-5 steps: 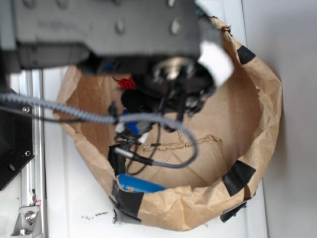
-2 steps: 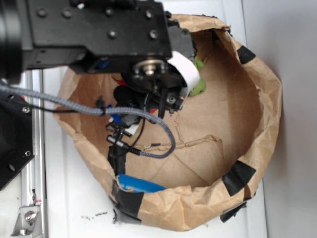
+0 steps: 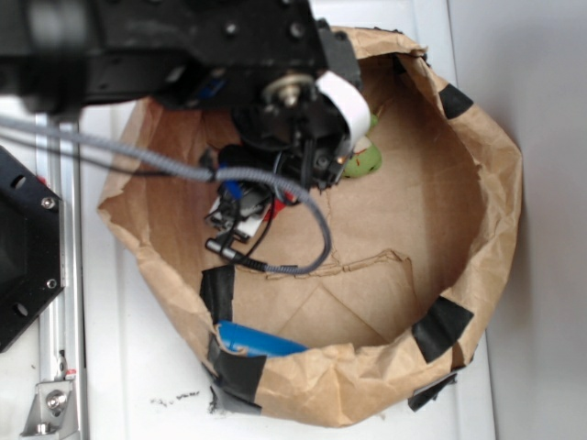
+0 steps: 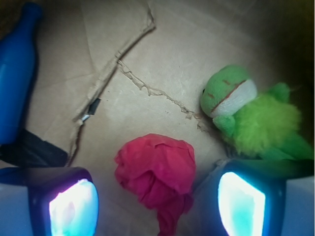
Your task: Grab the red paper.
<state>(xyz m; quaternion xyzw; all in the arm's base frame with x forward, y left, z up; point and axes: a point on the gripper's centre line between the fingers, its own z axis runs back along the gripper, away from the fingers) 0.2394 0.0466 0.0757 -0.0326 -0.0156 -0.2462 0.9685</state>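
The red paper [image 4: 156,169], a crumpled bright red wad, lies on the brown paper floor of the bag. It sits between my gripper [image 4: 156,206]'s two fingers, with a gap to the left fingertip [image 4: 71,206] and a similar one to the right fingertip [image 4: 243,201]. The gripper is open and not clamped on the wad. In the exterior view the gripper [image 3: 248,209] hangs low inside the bag. There the arm hides most of the red paper [image 3: 273,210], and only a red sliver shows.
A fuzzy green plush toy [image 4: 256,115] [image 3: 362,160] lies just beyond the right finger. A blue bottle-shaped thing [image 4: 17,73] [image 3: 261,344] rests at the left by black tape [image 4: 29,150]. The brown paper bag's wall [image 3: 486,183] rings everything, and cables [image 3: 303,238] dangle inside.
The arm has moved lower into the bag. This uncovered the green toy and more of the bag floor. The gripper hardware now sits further down, over the red paper.
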